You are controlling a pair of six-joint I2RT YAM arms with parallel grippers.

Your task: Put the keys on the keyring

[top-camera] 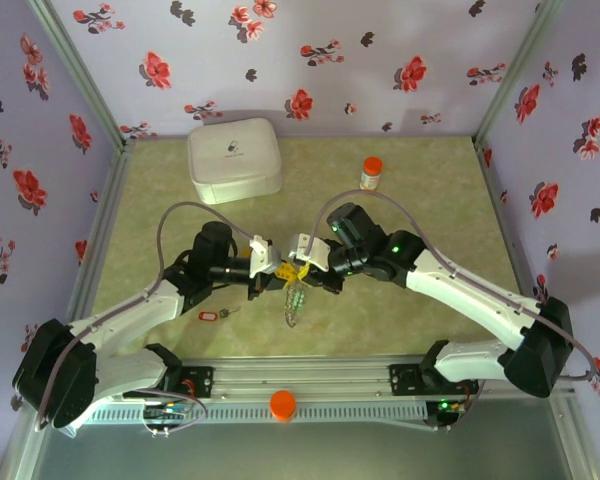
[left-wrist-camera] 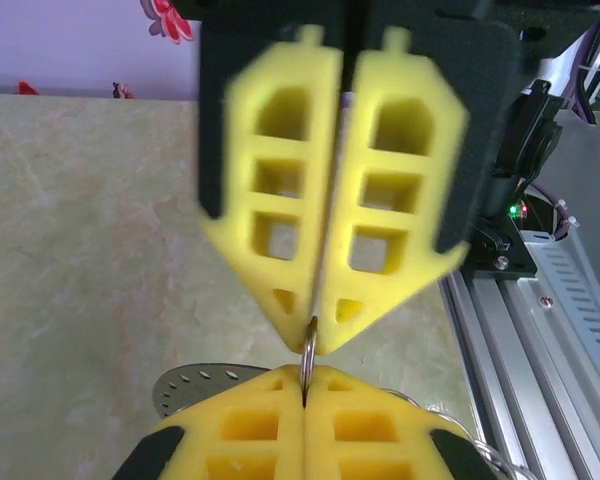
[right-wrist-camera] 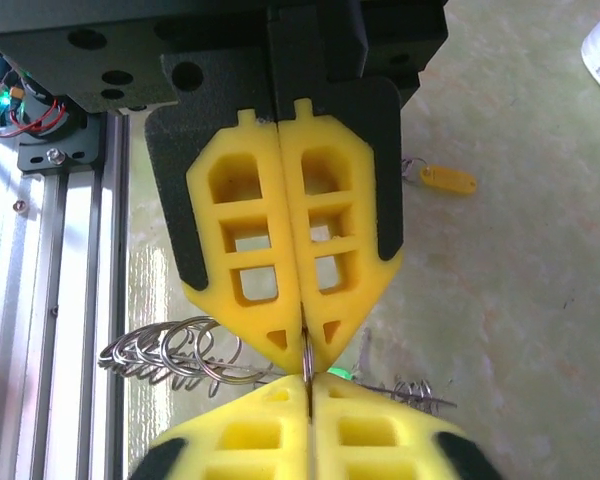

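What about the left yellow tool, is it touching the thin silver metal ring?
Touching. The right wrist view shows the left yellow tool closed, with the thin silver metal ring pinched edge-on between its tips.

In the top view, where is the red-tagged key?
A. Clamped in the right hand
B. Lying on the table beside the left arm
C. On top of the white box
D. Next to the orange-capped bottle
B: the red-tagged key lies on the table close by the left arm, apart from the keyring that the left hand grips.
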